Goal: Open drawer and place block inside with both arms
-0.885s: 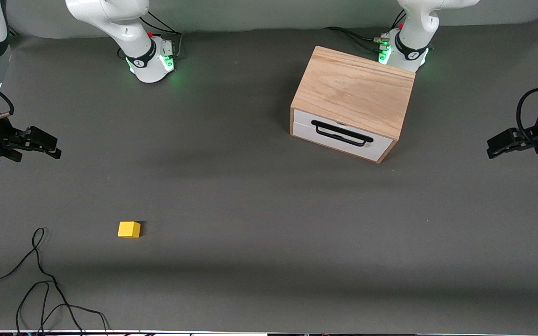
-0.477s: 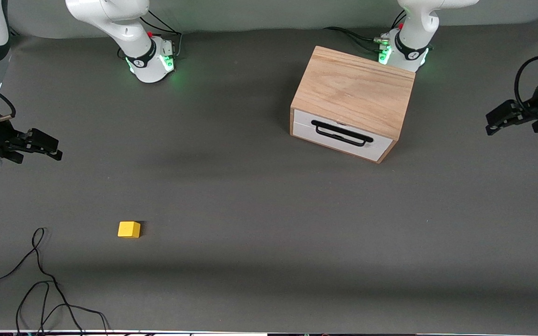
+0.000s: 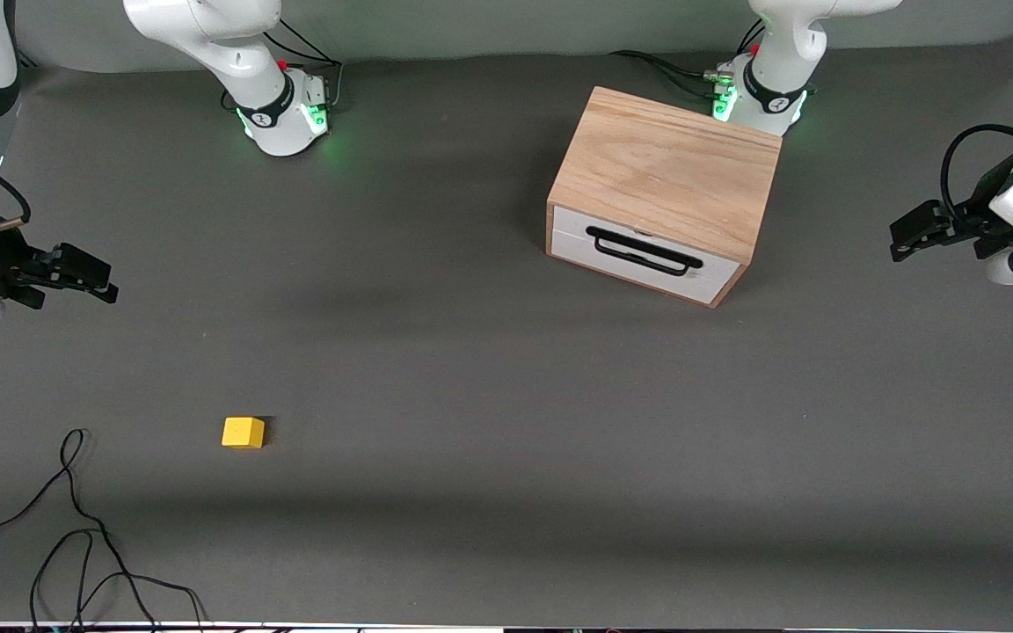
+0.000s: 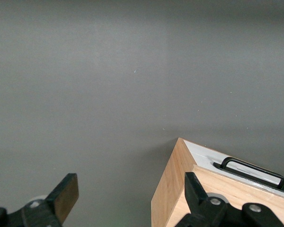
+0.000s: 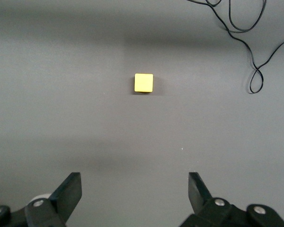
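Observation:
The light oak box [image 3: 669,167] stands near the left arm's base, its drawer [image 3: 643,255] shut, white front and black bar handle [image 3: 644,251] facing the front camera. The box corner and handle [image 4: 253,171] show in the left wrist view. The small yellow block [image 3: 243,432] lies on the mat toward the right arm's end, nearer the front camera; it also shows in the right wrist view [image 5: 144,82]. My left gripper [image 3: 905,237] hangs open and empty at the left arm's end, beside the box. My right gripper [image 3: 89,278] hangs open and empty at the right arm's end.
A loose black cable [image 3: 76,536] lies on the dark grey mat near the front edge at the right arm's end; it also shows in the right wrist view [image 5: 248,28]. The two green-lit bases [image 3: 282,114] stand along the back edge.
My left gripper has risen in the front view and moved toward the box. My right gripper has barely shifted. The block and drawer have not moved.

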Controlling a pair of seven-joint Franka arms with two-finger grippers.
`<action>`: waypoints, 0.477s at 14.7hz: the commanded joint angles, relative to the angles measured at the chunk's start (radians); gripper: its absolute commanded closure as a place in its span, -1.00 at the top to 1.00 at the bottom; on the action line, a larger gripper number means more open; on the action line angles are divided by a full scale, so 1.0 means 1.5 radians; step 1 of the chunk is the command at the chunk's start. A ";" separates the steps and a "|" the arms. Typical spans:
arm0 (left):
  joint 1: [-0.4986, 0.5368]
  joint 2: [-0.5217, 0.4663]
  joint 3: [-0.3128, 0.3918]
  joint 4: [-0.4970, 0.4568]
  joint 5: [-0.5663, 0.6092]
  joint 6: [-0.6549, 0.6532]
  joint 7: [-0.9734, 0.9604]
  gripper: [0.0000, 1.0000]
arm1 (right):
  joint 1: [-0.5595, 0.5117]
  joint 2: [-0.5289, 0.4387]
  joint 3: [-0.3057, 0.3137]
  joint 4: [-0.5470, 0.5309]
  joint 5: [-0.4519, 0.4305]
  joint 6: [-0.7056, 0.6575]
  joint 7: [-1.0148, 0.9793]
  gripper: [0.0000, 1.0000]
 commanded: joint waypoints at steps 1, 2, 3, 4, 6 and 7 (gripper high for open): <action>0.006 -0.007 -0.002 -0.004 -0.006 0.008 0.012 1.00 | 0.004 0.004 -0.006 0.012 0.010 -0.007 -0.004 1.00; 0.006 -0.007 -0.002 -0.004 -0.006 0.007 0.012 1.00 | 0.005 0.004 -0.006 0.011 0.010 -0.007 -0.003 1.00; 0.007 -0.007 -0.002 -0.004 -0.006 0.005 0.012 1.00 | 0.005 0.003 -0.006 0.009 0.010 -0.007 -0.001 1.00; 0.007 -0.007 -0.002 -0.004 -0.006 0.006 0.012 1.00 | 0.005 0.003 -0.006 0.009 0.010 -0.007 -0.001 1.00; 0.005 -0.007 -0.002 -0.004 -0.006 0.005 0.012 1.00 | 0.005 0.004 -0.006 0.010 0.010 -0.006 -0.001 1.00; 0.005 -0.007 -0.002 -0.004 -0.006 0.003 0.012 1.00 | 0.004 0.002 -0.006 0.012 0.009 -0.007 -0.002 1.00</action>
